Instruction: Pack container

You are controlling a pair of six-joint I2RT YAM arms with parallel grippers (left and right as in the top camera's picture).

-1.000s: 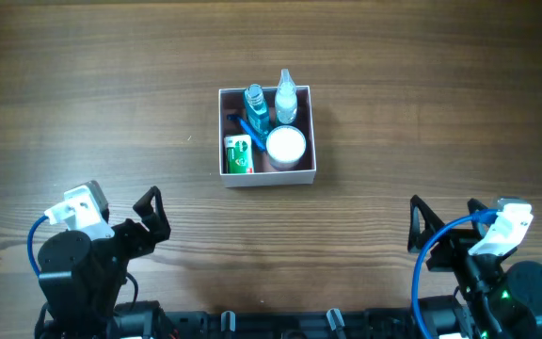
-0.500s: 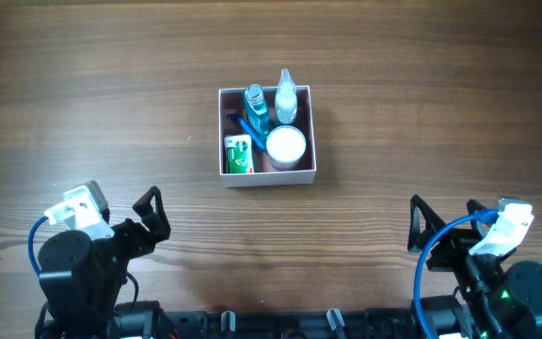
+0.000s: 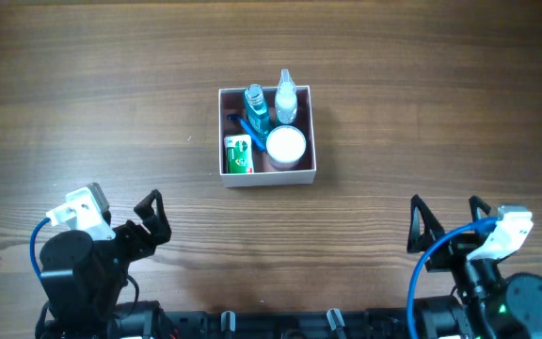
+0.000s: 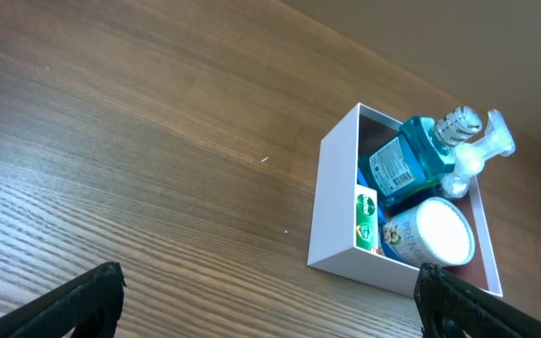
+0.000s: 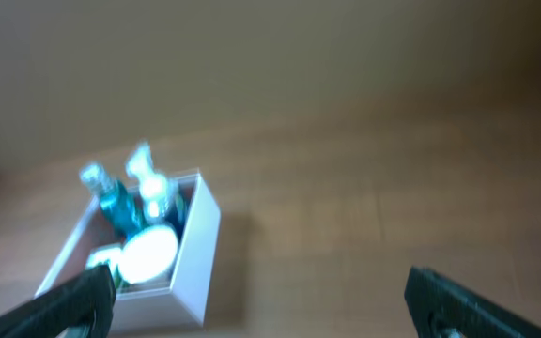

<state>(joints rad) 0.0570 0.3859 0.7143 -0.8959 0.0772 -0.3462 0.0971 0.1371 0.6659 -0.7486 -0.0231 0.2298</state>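
White-walled, pink-lined square shallow container [image 3: 269, 176] is sitting mid-way across the brown wood-grain desk [image 3: 440, 113], on the far side of both arms. It's holding a teal-blue bottle [image 3: 255, 108] and a clear spray bottle [image 3: 286, 97] at the far side, and a round white-lidded jar [image 3: 286, 144] and a green-and-white packet [image 3: 239, 155] at the near side. Left gripper [image 3: 149, 202] is hovering near-left, fingers spread wide, gripping nothing. Right gripper [image 3: 447, 215] is hovering near-right, fingers spread too, empty. Both are sitting well apart from the container.

A brown wooden surface [image 3: 83, 94] fills the whole overhead frame, its grain running left to right. The light is soft and even, with a paler sheen at the lower left. In the right wrist view the wood is blurred.
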